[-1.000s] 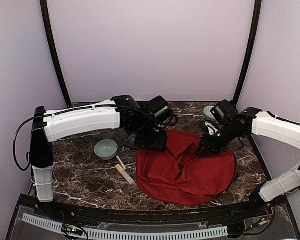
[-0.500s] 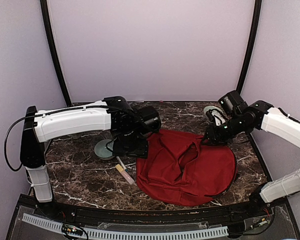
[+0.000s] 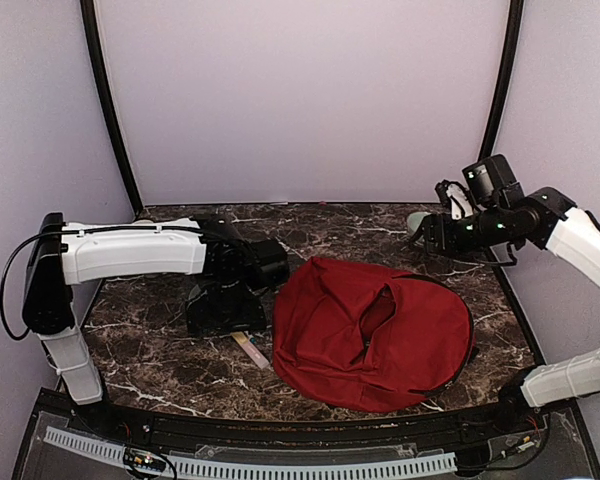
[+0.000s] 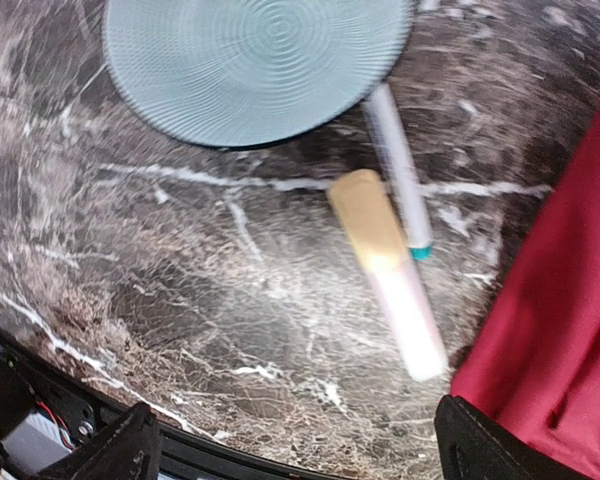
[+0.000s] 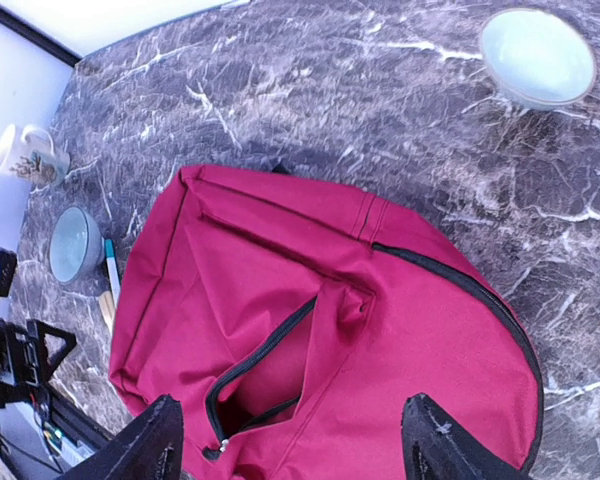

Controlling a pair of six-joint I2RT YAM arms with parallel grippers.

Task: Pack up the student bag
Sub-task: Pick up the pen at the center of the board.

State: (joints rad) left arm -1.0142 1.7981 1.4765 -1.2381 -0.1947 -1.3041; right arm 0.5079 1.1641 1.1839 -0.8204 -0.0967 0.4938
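Since the bag (image 3: 380, 338) lies flat with its zip mouth (image 5: 265, 378) already gaping open, treat opening it as half done. It sits just right of your left pincer (image 4: 298, 452), with the red edge close by that side's finger. It is below and ahead of your right pincer (image 5: 295, 448), which hangs clear above it. Both pincers stand wide, holding nothing.

Likely step: the left one picks up stationery. Ahead of it lies a tan-and-white marker (image 4: 385, 275), with a thin white pen (image 4: 395, 150) with a teal tip hard beside it. Beyond them is a ribbed pale-green bowl (image 4: 255, 60).

Take the marker first, since it's nearer and fatter. Turn the wrist so the fingers cross its short side, come down at its middle, and keep off the pen and the fabric. Meanwhile, bring the right pincer down on the mouth's lip and lift, so the drop has a wider target. A second bowl (image 5: 537, 57) lies just ahead of the right pincer, and a mug far off at the back left. Leave them.
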